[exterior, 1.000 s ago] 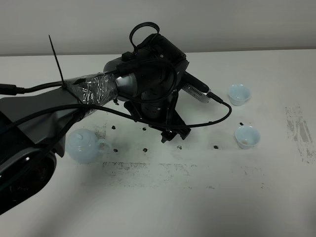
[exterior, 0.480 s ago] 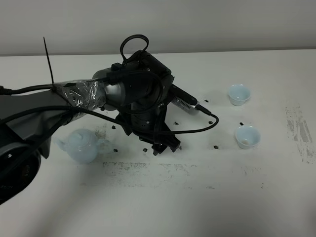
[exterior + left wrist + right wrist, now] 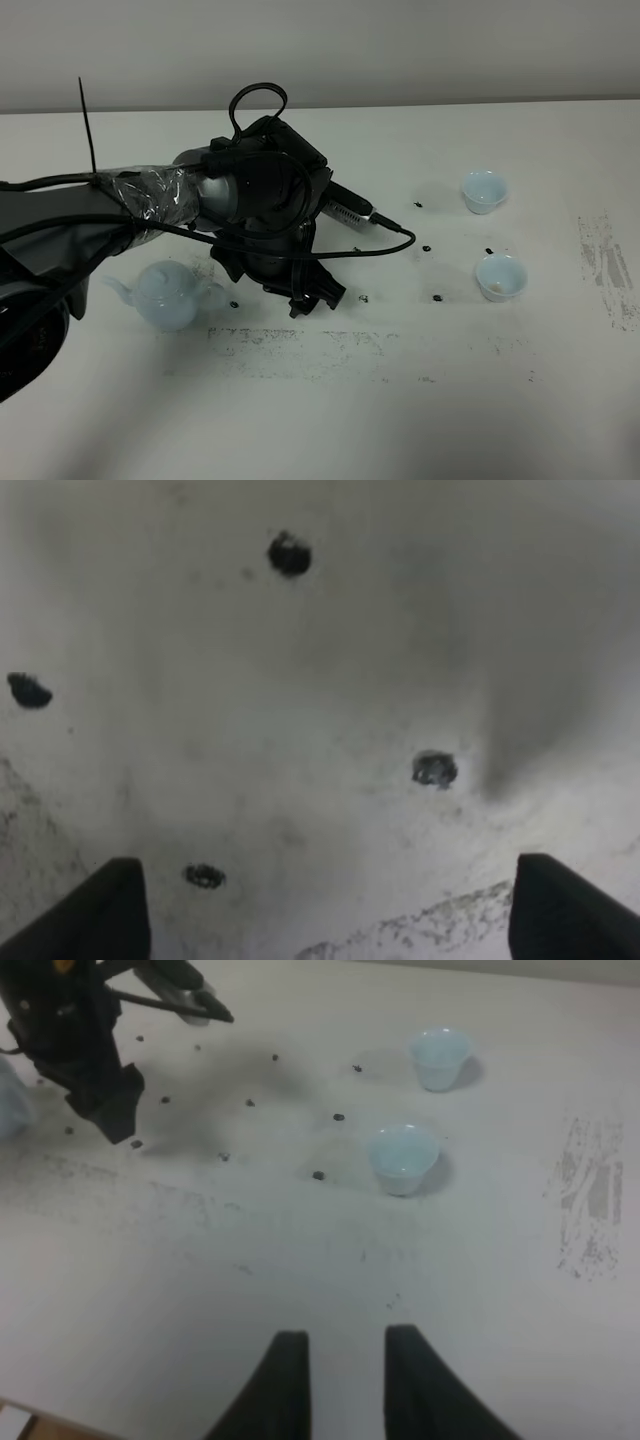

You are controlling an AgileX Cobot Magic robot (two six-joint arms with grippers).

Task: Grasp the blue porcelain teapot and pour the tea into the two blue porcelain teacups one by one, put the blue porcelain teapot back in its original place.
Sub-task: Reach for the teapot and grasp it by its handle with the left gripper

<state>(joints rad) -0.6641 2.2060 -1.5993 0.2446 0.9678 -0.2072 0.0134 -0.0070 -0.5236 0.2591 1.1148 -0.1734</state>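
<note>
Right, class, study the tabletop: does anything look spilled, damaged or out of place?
Small dark specks lie scattered on the white table between the teapot and the cups, like spilled bits. Grey scuffed patches mar the surface. Crockery stands upright.

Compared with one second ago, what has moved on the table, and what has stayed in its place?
The left arm swung toward the left of the exterior view; the left gripper, jaws open and empty, is now nearer the blue porcelain teapot, whose spout has come into sight. Nothing was grasped or released. The teapot, the far teacup and the near teacup stayed put.
</note>
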